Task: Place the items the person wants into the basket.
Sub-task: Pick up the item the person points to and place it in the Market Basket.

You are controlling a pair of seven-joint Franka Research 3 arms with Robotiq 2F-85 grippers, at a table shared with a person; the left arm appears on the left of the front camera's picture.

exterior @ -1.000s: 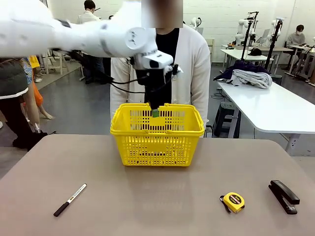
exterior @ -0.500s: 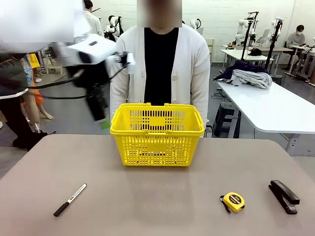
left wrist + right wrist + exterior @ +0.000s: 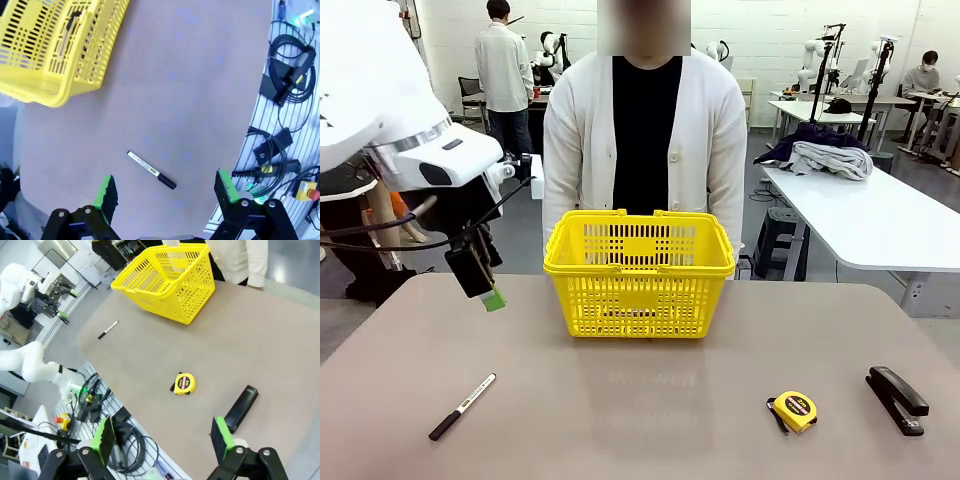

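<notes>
Grey-brown tabletop point(image 3: 620, 420), open workshop behind. Bright yellow slotted plastic basket point(image 3: 640, 270) at far middle, before person in white cardigan point(image 3: 642, 150). Small yellow-and-black tape measure point(image 3: 794, 410) on near right tabletop, compact, no long axis, near black stapler point(image 3: 897, 399). Right end effector point(image 3: 165, 440) fingers apart, empty, tape measure straight ahead: likely nearer arm. Left end effector point(image 3: 488, 288) apart, empty, over white-barrelled black-capped marker point(image 3: 462, 406), well apart from tape measure. Tape measure label and marker print too small to read
</notes>
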